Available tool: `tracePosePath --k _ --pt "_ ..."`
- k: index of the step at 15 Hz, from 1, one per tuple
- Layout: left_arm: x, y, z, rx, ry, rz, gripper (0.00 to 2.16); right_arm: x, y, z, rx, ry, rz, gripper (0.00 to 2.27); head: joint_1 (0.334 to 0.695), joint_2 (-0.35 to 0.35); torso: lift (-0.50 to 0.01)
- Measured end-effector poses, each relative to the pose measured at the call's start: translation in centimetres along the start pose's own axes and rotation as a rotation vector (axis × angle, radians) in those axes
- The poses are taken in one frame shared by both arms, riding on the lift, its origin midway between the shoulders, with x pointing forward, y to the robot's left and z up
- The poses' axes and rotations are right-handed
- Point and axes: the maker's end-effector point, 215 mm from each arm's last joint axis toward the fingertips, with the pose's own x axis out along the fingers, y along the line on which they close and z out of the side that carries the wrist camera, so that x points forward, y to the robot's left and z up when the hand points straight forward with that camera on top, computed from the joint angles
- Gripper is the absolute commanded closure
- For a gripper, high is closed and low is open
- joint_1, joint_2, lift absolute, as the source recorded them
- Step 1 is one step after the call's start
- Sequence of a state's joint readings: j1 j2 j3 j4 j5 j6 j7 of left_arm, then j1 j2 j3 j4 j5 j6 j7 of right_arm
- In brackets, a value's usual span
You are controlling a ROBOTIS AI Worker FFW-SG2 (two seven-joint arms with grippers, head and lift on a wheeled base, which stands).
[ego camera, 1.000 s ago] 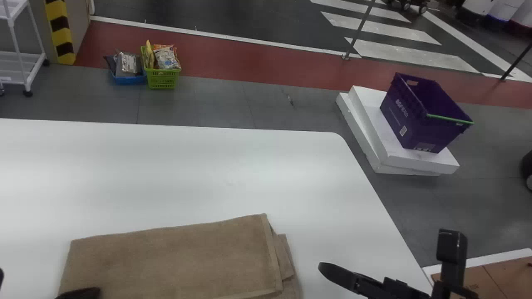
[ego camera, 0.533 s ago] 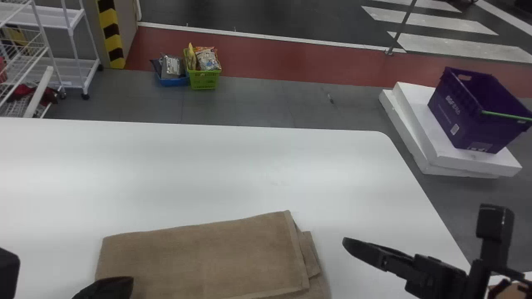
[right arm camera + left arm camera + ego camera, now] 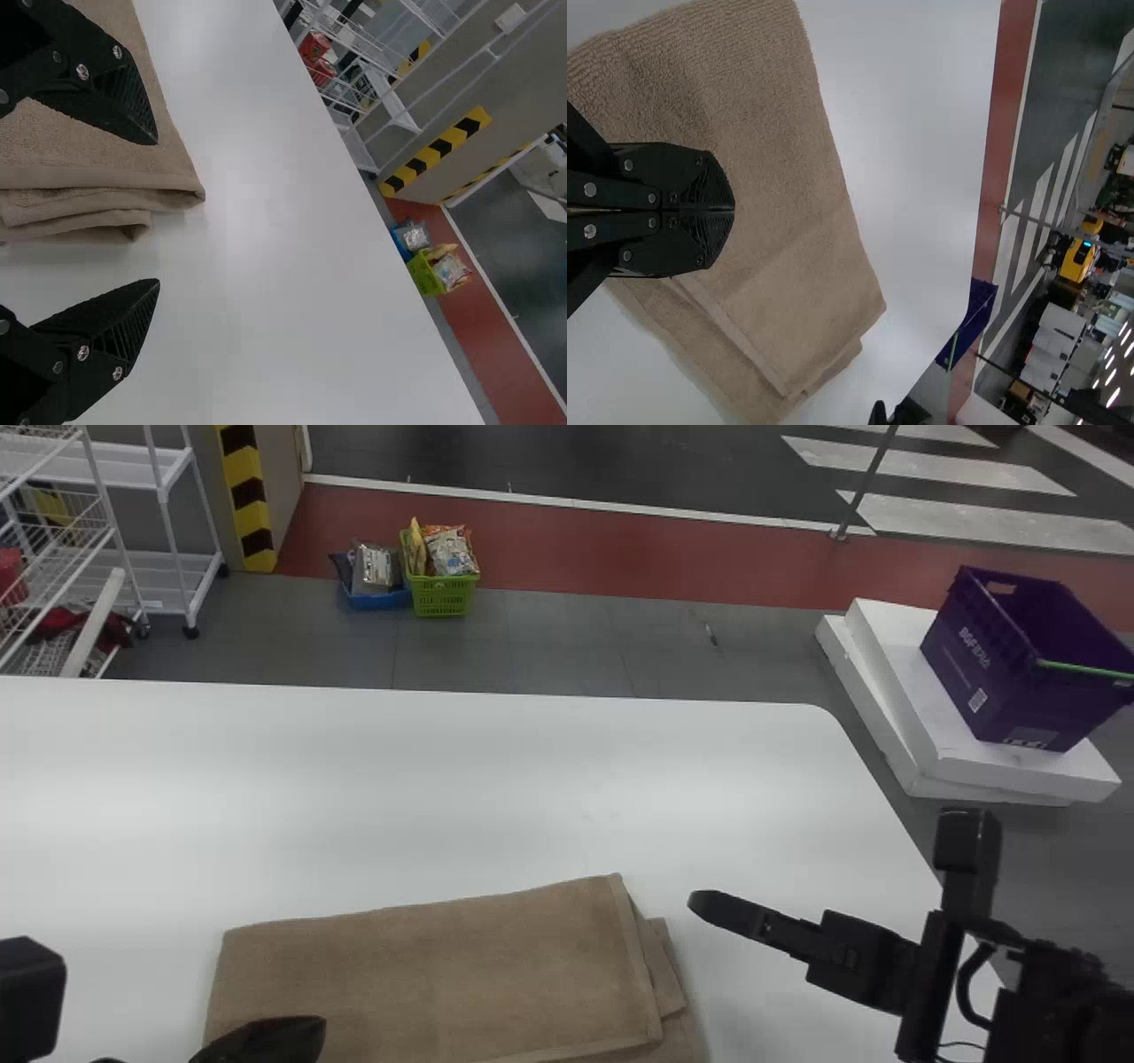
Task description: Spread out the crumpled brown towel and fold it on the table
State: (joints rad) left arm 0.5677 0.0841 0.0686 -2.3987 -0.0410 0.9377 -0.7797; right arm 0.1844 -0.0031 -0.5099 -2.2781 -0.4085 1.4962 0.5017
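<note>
The brown towel (image 3: 434, 965) lies flat in a folded rectangle near the table's front edge, its layers slightly offset at the right end. Over the towel's left part is my left gripper (image 3: 310, 1032); in the left wrist view that gripper (image 3: 731, 210) has its fingers together above the towel (image 3: 762, 133), with no cloth seen between them. Beyond the towel's right end, over the table, is my right gripper (image 3: 700, 903). The right wrist view has this gripper (image 3: 158, 211) with fingers wide apart, the towel's layered edge (image 3: 97, 177) close to one finger.
The white table (image 3: 496, 779) extends beyond the towel, with its right edge under my right arm. On the floor past it stand a purple crate (image 3: 1019, 664) on white slabs, a green basket (image 3: 445, 595) and a white wire rack (image 3: 168, 549) at the left.
The head view has turned left. My right gripper has moved forward and left, closer to the towel's right end. My left gripper has shifted a little right over the towel, which lies unchanged.
</note>
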Motion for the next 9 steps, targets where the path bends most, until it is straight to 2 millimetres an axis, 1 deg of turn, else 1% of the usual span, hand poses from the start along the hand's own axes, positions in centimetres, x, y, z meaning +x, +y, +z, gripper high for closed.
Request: tracePosePath --k 2,4,5,7,9 --pt "0.3 0.3 -0.2 0.002 0.016 0.007 2.13 1.1 0.5 0.0 0.016 0.028 0.013 0.32 0.695 -0.178 -0.127" --pt "0.5 0.5 -0.5 0.000 0.033 0.010 2.13 1.9 0.8 0.5 0.014 0.044 0.008 0.32 0.695 -0.162 -0.127" --pt "0.6 0.7 -0.6 -0.001 0.037 0.013 2.13 2.2 0.8 1.1 0.009 0.043 0.000 0.32 0.695 -0.160 -0.127" --pt "0.8 1.0 -0.7 -0.004 0.042 0.016 2.13 3.1 0.9 3.0 0.004 0.029 -0.005 0.32 0.695 -0.157 -0.127" --pt "0.9 1.1 -1.0 -0.007 0.048 0.017 2.13 4.4 1.7 4.7 0.006 0.027 0.016 0.32 0.695 -0.142 -0.127"
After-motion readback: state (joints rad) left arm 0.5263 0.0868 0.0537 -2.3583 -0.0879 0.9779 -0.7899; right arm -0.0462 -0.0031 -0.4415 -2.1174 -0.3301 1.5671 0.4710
